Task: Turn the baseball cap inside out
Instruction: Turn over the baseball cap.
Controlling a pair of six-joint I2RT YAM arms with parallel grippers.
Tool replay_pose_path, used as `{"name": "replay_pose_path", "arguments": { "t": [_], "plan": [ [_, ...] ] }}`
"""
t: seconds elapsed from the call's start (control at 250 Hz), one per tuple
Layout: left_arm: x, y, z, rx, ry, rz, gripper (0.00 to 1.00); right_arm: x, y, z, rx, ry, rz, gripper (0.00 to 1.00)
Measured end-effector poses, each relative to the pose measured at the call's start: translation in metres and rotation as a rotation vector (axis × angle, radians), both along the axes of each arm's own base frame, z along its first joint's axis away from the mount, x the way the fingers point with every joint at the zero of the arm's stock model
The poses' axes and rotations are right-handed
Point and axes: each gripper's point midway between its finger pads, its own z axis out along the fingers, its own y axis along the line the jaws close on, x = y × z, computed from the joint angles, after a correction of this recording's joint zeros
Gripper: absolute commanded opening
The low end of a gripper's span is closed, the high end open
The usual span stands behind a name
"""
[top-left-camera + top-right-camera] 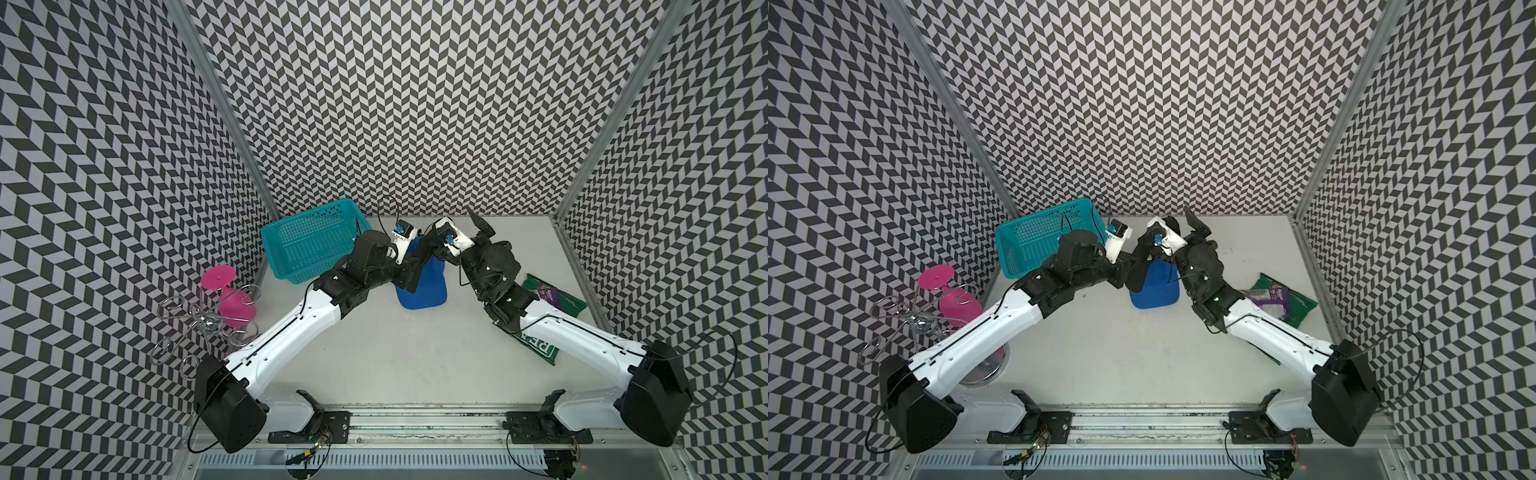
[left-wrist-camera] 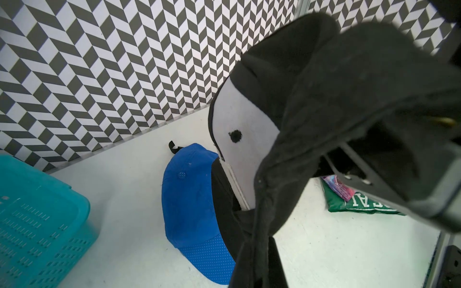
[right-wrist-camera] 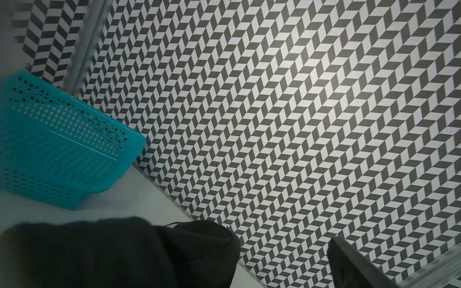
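Note:
A black baseball cap with a white front panel (image 2: pixel 239 129) hangs in the air between my two arms, above the table's back middle; in both top views it is dark fabric (image 1: pixel 424 253) (image 1: pixel 1138 270). My left gripper (image 2: pixel 257 269) is shut on a fold of its black cloth. My right gripper (image 3: pixel 279 239) is open: one finger is draped in the cap's fabric (image 3: pixel 194 249), the other finger (image 3: pixel 349 264) is bare and points toward the back wall (image 1: pixel 478 224). A blue cap (image 1: pixel 424 293) (image 2: pixel 187 199) lies flat on the table below them.
A teal basket (image 1: pixel 307 245) (image 3: pixel 62 149) stands at the back left. A pink glass (image 1: pixel 232 299) hangs on a wire rack (image 1: pixel 199 324) at the left wall. Green snack bags (image 1: pixel 557 299) (image 2: pixel 361 207) lie under the right arm.

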Motion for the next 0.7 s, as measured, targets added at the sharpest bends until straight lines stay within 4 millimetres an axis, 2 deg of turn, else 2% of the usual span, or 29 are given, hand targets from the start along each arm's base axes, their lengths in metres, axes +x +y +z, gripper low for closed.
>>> {"name": "replay_pose_path", "arguments": {
  "t": [0.14,0.176,0.204,0.236,0.328,0.529,0.605,0.701],
  "plan": [
    [-0.002,0.0,-0.007,0.049,-0.004,-0.031,0.0,-0.007,0.013,-0.014,-0.04,0.056,0.094,0.6],
    [-0.004,0.0,-0.008,0.06,-0.005,-0.042,0.0,-0.011,0.016,-0.018,-0.05,0.072,0.126,0.48],
    [-0.005,0.0,-0.009,0.069,-0.007,-0.053,0.0,-0.013,0.019,-0.02,-0.064,0.082,0.148,0.32],
    [-0.005,0.0,-0.009,0.077,-0.009,-0.064,0.0,-0.017,0.022,-0.024,-0.071,0.099,0.175,0.19],
    [-0.004,0.005,-0.01,0.094,-0.012,-0.085,0.0,-0.026,0.029,-0.035,-0.089,0.165,0.256,0.0],
    [0.008,0.034,-0.019,0.139,0.007,-0.08,0.01,-0.053,0.039,-0.066,-0.076,0.398,0.472,0.0],
    [0.008,0.037,-0.023,0.168,0.002,-0.086,0.02,-0.069,0.043,-0.076,-0.06,0.509,0.558,0.0],
    [0.005,0.038,-0.026,0.197,-0.005,-0.103,0.03,-0.089,0.048,-0.081,-0.028,0.624,0.654,0.0]
  ]
}}
